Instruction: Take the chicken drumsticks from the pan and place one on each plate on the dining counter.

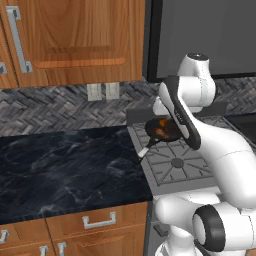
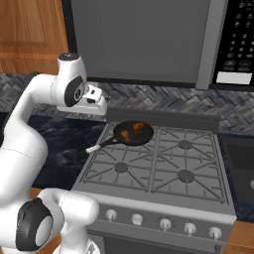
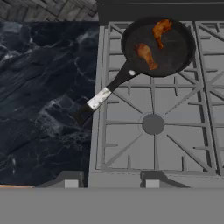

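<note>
Dark-tipped gripper narrowed nearly closed, holding nothing, above stove front edge. Pan on stove's rear-left burner, handle toward black marble counter. Both drumsticks lie inside pan.

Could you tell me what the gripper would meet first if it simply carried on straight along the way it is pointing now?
Most likely the stove grate in front of the pan, since the hand view centres there. The gripper, fingers shut, aims short of both drumsticks. Depth is hard to judge, so this is a guess.
</note>
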### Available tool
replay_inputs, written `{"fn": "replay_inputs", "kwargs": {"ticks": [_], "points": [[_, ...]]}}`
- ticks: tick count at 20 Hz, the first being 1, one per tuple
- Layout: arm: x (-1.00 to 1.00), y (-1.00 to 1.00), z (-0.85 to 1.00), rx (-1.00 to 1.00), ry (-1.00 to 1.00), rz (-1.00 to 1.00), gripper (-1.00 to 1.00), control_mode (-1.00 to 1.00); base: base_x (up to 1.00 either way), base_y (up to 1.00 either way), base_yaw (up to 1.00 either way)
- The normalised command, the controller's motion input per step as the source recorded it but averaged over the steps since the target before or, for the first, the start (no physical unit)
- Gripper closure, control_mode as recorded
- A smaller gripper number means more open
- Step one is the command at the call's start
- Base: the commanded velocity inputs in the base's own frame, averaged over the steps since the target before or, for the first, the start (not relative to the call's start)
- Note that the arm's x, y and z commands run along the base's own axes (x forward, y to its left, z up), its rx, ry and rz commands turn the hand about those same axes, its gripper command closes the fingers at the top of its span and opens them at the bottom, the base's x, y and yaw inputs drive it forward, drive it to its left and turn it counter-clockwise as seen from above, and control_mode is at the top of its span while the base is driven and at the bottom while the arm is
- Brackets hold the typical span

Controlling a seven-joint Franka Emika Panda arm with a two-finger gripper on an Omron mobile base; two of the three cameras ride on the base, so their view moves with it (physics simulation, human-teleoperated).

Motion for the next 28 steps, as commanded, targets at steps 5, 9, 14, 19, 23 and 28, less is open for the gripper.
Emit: {"fn": "replay_inputs", "kwargs": {"ticks": [5, 9, 14, 19, 23, 28], "points": [[0.00, -0.24, -0.21, 0.01, -0.01, 0.01, -1.00, -1.00, 0.00, 0.00, 0.00], [0.00, -0.51, -0.47, 0.04, -0.04, 0.09, -1.00, -1.00, 0.00, 0.00, 0.00], [0.18, -0.50, -0.52, 0.03, -0.07, 0.20, -1.00, -1.00, 0.00, 0.00, 0.00], [0.57, -0.38, -0.44, 0.03, -0.06, 0.23, -1.00, -1.00, 0.00, 0.00, 0.00], [0.89, -0.14, -0.32, 0.07, 0.00, 0.17, -1.00, -1.00, 0.00, 0.00, 0.00], [1.00, -0.04, -0.17, 0.10, -0.01, 0.14, -1.00, -1.00, 0.00, 0.00, 0.00]]}}
